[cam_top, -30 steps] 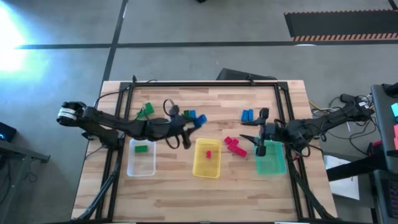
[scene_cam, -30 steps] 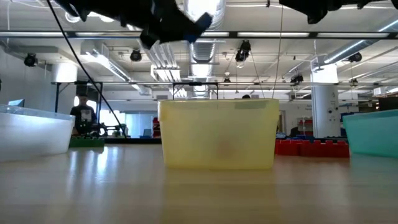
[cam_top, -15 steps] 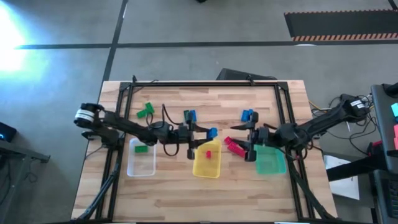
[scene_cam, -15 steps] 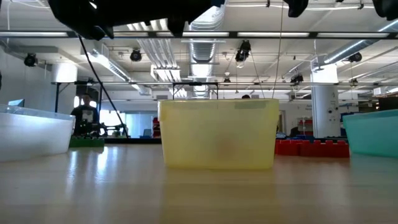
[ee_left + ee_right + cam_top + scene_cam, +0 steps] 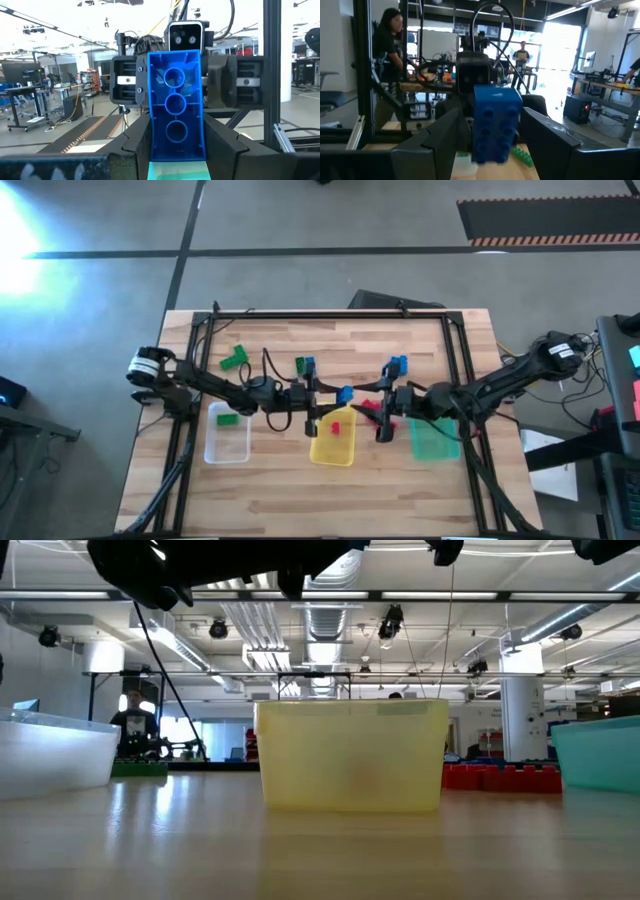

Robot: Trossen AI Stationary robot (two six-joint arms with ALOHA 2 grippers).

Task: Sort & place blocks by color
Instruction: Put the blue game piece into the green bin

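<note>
- The left tool [image 5: 338, 395] sits at the centre of the high view, just above the upper edge of the yellow tray [image 5: 333, 448], closed on a blue block [image 5: 344, 394].
- In the left wrist view that same blue block [image 5: 175, 120] stands upright between the left tool's two dark fingers [image 5: 134, 145], its hollow underside with three round sockets facing the camera.
- The right tool [image 5: 385, 415] reaches in from the right of the high view and faces the left one, its fingers spread to either side of the blue block without touching it.
- The right wrist view shows the studded face of the blue block [image 5: 496, 122] in mid frame, between the right tool's parted fingers [image 5: 436, 137], with gaps on both sides.
- Red blocks [image 5: 372, 411] lie on the tabletop [image 5: 400, 490] just right of the yellow tray, partly under the right arm; one red block [image 5: 335, 426] lies inside the yellow tray.
- More blue blocks [image 5: 398, 365] rest in the upper middle of the tabletop, and a blue and green pair [image 5: 304, 365] lies to their left.
- Green blocks [image 5: 235, 357] lie at the upper left of the tabletop; one green block [image 5: 227, 418] lies in the clear tray [image 5: 228, 448].
- The teal tray [image 5: 436, 442] stands at the right, under the right arm.
- In the low view the yellow tray [image 5: 350, 755] fills the centre, with red blocks [image 5: 500, 777] to its right beside the teal tray [image 5: 598, 752].
</note>
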